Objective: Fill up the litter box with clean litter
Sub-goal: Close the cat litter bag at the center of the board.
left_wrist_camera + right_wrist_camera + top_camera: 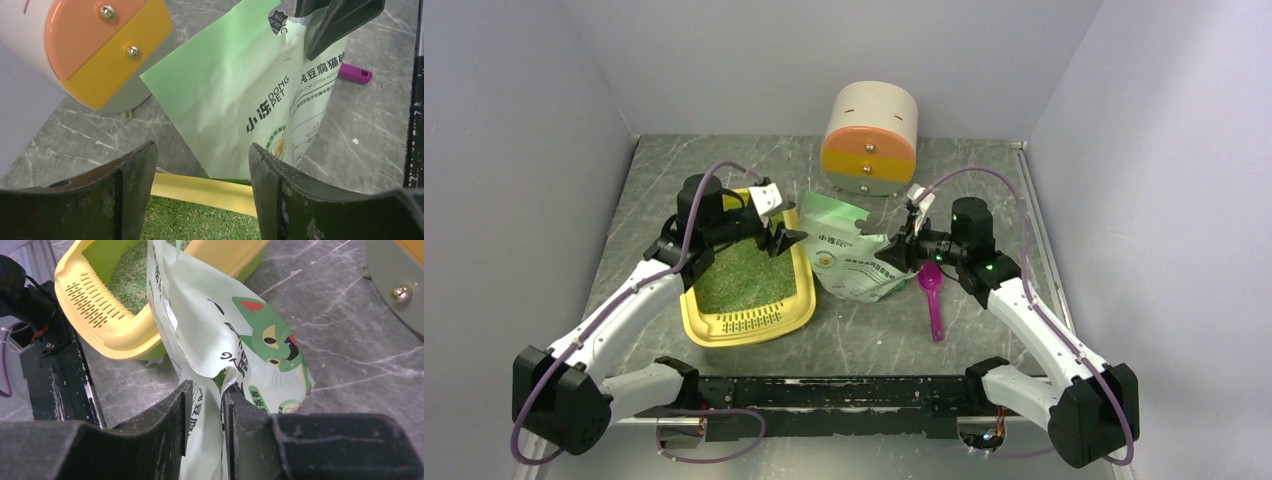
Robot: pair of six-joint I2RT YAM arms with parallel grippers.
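Note:
The yellow litter box (796,310) lies left of centre, with greenish clean litter (744,275) covering its floor. The slotted grille is at its near end. My left gripper (779,240) hovers open over the box's far right rim (200,187), above the litter (195,222), with nothing between its fingers. A pale green litter bag (854,260) stands right beside the box. My right gripper (207,387) is closing on the bag's (240,340) crumpled upper edge, and the film lies between its fingers. Granules show inside the bag's open mouth.
A round beige, orange and yellow drawer cabinet (871,140) stands behind the bag. A magenta scoop (934,300) lies on the grey marble table just right of the bag, below my right gripper. A black rail (844,390) runs along the near edge.

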